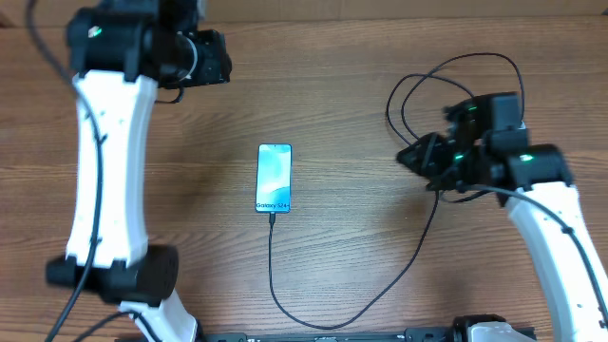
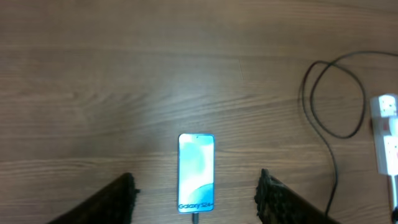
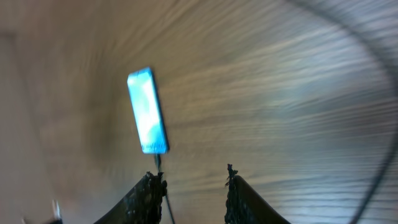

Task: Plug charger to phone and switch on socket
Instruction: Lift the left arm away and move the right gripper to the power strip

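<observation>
The phone [image 1: 274,179] lies flat mid-table with its screen glowing light blue. The charger [image 1: 418,249] meets the phone's near end, runs in a long curve to the right, then loops by the right arm. In the left wrist view my left gripper [image 2: 198,180] hangs high over the phone [image 2: 196,172], open and empty, and the socket [image 2: 385,134] shows at the right edge. My right gripper [image 3: 193,175] is open with nothing between its fingers; the charger [image 3: 166,202] passes beside its left finger, and the phone [image 3: 148,112] lies ahead. In the overhead view the right arm hides the socket.
The wooden table [image 1: 342,104] carries only the phone, the cable and the power strip. The left arm [image 1: 109,161] stands tall over the left side. The cable's loops [image 1: 446,76] lie at the back right, beside the right arm [image 1: 551,218].
</observation>
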Motion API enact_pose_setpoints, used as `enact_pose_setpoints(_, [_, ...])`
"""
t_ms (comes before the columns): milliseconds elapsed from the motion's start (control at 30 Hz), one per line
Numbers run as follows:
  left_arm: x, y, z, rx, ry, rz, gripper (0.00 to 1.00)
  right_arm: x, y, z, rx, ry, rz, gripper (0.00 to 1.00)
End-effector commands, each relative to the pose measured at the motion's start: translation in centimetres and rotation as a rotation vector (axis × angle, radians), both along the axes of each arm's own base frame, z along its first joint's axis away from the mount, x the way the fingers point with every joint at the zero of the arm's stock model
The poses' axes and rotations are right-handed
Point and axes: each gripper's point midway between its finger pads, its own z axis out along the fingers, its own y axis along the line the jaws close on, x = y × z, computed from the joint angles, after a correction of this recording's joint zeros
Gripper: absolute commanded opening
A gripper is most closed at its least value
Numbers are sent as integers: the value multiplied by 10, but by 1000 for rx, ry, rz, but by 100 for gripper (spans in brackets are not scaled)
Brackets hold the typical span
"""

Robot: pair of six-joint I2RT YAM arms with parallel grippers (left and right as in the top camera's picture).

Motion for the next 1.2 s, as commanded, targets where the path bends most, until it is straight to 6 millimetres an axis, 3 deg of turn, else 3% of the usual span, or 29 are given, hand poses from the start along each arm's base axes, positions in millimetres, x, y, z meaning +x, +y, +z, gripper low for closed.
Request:
enact_pose_setpoints(0, [-7,2,18,2,-49,3,82,15,-36,24,1,-84,-78,34])
enact_pose_setpoints(100, [-9,2,19,1,-50,2,98,23,-65,36,50,-137,-139,32])
enact_pose_setpoints(133, [-10,2,18,2,-44,2,100,24,-75,39,66,-149,-164,32])
enact_pose_setpoints(333, [-11,3,16,3,-35,3,100,28,-148,54,123,-235,-360,31])
enact_pose_setpoints(533, [-11,3,16,3,-35,3,99,27,-203,58,163,-287,-503,29])
enact_pose_setpoints(800, [-11,3,16,3,-35,3,100,29,-237,37,186,-257,-575,29])
enact_pose_setpoints(1167, [-11,3,16,3,-35,3,100,54,-264,9,238,-258,-608,24])
